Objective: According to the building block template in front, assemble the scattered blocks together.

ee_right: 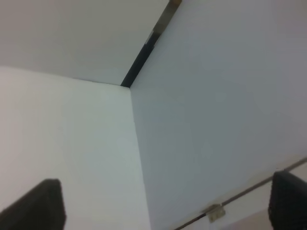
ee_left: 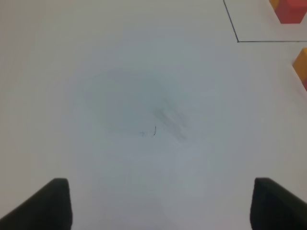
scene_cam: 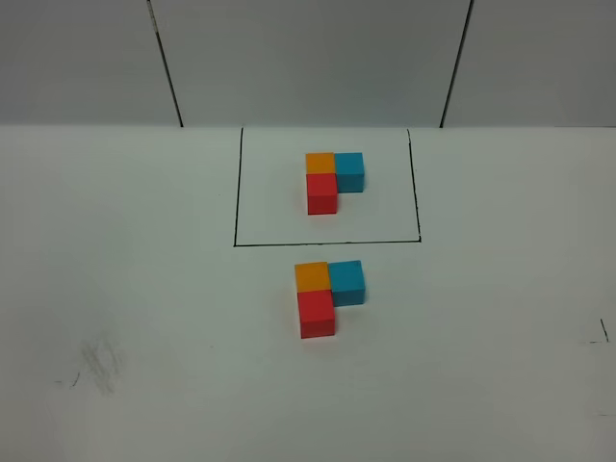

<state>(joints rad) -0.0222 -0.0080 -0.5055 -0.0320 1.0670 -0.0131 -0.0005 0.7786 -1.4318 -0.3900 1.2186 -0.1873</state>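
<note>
The building block template [scene_cam: 322, 193] is an orange, blue and red L inside a thin black drawn rectangle [scene_cam: 327, 243] at the back middle. Just in front of it, the three scattered blocks touch in the same L: orange [scene_cam: 312, 276], blue [scene_cam: 347, 281], red [scene_cam: 317, 315]. Neither gripper shows in the exterior high view. My left gripper [ee_left: 160, 206] is open and empty over bare table; the template's red cube [ee_left: 291, 12] and the loose orange block [ee_left: 301, 64] sit at that view's edge. My right gripper [ee_right: 163, 206] is open and empty, with no blocks in its view.
A white table with grey smudges [scene_cam: 101, 364], which also show in the left wrist view [ee_left: 168, 120]. A small black mark [scene_cam: 603, 330] lies near the right edge. White wall panels with dark seams [scene_cam: 457, 63] stand behind; the right wrist view shows a seam [ee_right: 141, 60].
</note>
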